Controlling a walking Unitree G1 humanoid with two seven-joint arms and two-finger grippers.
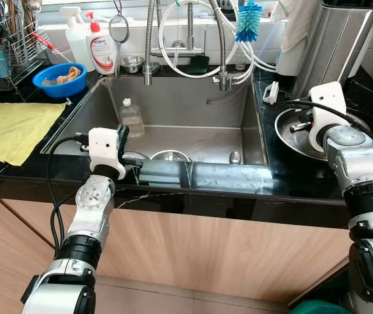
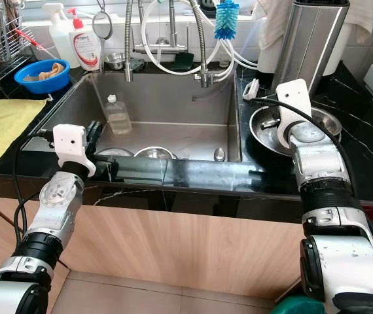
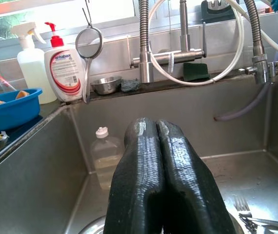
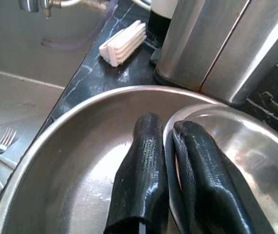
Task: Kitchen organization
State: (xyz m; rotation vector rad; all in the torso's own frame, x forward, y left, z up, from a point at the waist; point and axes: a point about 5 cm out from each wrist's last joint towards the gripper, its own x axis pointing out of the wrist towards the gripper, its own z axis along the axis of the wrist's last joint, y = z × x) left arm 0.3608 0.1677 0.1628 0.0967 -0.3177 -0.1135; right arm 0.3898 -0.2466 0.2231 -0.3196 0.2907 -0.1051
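Steel small bowl (image 4: 236,146) rim pinched by right gripper (image 4: 170,161), nested in big bowl (image 4: 80,161) right of sink (image 1: 173,111) — lift straight up, slow. Left gripper (image 3: 161,165) clenched empty over sink.

Home kitchen. Deep steel sink (image 1: 173,111) set in a black stone desk (image 1: 271,176), wood-front cabinets (image 1: 193,248) below. Pull-down tap (image 1: 148,39) with coiled hoses at the back wall, blue bottle brush (image 1: 248,19) hanging there. Soap pump bottle (image 1: 101,44) and spray bottle (image 1: 77,36) by the window sill, small mesh strainer (image 1: 118,29) hung up. Wire drying rack (image 1: 10,46) with utensils, blue bowl (image 1: 60,78), yellow cloth (image 1: 10,131) spread on the left side. Steel pans (image 1: 298,134) stacked right of the sink, white scrub brush (image 4: 123,42) beside them. Fork (image 3: 244,209) and dishes lying in the basin.
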